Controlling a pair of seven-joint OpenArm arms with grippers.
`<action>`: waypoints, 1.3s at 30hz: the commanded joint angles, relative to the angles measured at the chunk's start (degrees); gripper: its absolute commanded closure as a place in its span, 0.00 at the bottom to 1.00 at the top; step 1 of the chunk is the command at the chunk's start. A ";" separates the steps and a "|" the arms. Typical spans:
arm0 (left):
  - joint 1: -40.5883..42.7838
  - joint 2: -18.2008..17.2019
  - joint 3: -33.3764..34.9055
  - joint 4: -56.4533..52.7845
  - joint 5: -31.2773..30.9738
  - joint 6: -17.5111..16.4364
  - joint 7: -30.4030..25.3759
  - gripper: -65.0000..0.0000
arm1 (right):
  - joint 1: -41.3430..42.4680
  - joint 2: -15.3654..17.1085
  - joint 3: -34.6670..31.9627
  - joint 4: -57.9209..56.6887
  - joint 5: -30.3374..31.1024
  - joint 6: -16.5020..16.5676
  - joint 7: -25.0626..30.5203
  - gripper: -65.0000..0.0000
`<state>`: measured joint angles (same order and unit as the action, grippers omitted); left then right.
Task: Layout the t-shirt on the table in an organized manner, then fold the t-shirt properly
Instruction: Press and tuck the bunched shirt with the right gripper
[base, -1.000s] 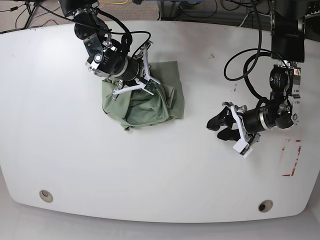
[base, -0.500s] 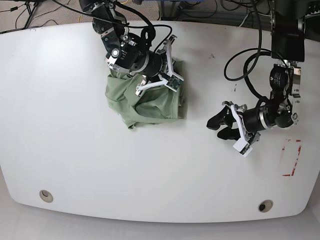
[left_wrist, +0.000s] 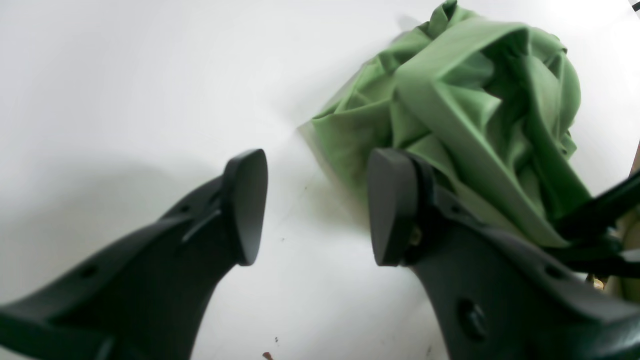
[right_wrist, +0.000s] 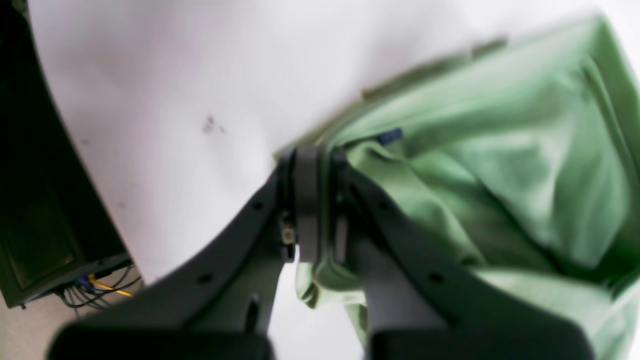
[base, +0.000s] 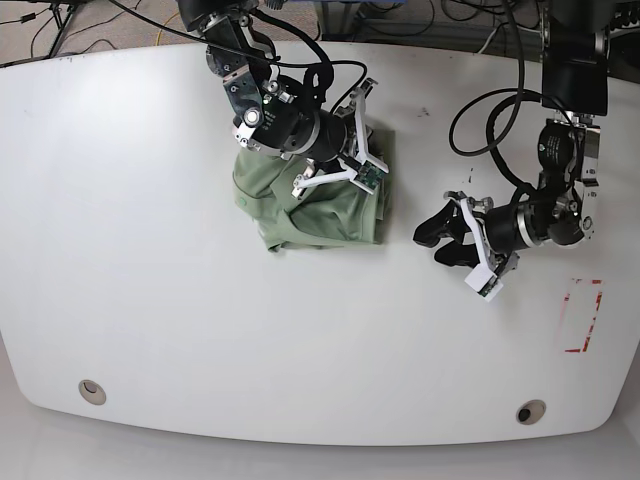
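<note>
1. T-shirt (base: 320, 210): soft sage-green knit cloth, matt, heavily creased and bunched.
2. Bench (base: 150, 260): smooth white top, faint sheen, a few dark specks.
3. Left tool (left_wrist: 315, 207): black moulded plastic, matt, with smooth flat pads.
4. Right tool (right_wrist: 314, 200): dark matt plastic, smooth.
5. Cables (base: 480, 120): black, slightly glossy sheathing.

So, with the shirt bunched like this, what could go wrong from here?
1. The right gripper is shut on one fold of the crumpled t-shirt. Pulling from there may drag the whole bundle instead of spreading it.
2. The left gripper is open and holds nothing, so no second point anchors the cloth.
3. The t-shirt sits toward the far side of the table. Spread out there, a part could hang over the edge.
</note>
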<state>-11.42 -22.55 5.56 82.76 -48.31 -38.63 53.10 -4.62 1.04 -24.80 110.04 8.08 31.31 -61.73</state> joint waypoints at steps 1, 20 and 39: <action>-1.37 -0.71 -0.33 0.97 -1.22 -0.36 -1.37 0.53 | 1.06 -0.82 -0.04 -0.54 0.85 0.03 1.38 0.85; -1.20 -1.85 -0.33 0.97 -1.22 -0.36 -1.37 0.53 | 5.55 4.37 11.30 1.65 1.29 0.47 7.98 0.30; 2.23 -2.29 -0.42 1.15 -1.22 -0.36 -1.37 0.53 | 14.34 3.05 11.74 -19.53 0.85 0.56 16.15 0.48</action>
<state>-8.10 -24.18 5.63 82.94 -48.51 -38.63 52.84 7.70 4.29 -13.21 91.46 7.86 31.68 -48.27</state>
